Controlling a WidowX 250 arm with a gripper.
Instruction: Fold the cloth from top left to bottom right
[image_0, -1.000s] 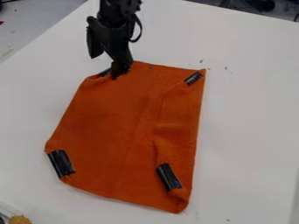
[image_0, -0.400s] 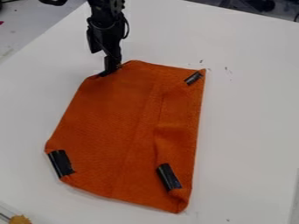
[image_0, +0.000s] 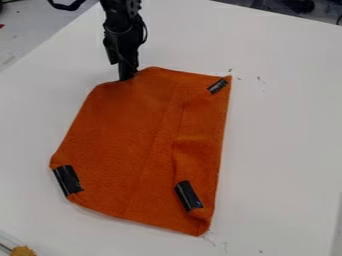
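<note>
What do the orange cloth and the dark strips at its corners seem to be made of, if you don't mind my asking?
The orange cloth looks like matte, soft woven fabric, perhaps microfibre, given its creases. The dark strips are probably smooth plastic tape, judging by their glossy highlights.

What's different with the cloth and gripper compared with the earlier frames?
The gripper first shifted left to the cloth's top-left corner, then slightly up the view. The whole cloth has slid a little up and left, its black corner patches going with it. I can't tell whether the corner is gripped. The cloth remains unfolded from that corner; the yellow item stayed put.
</note>
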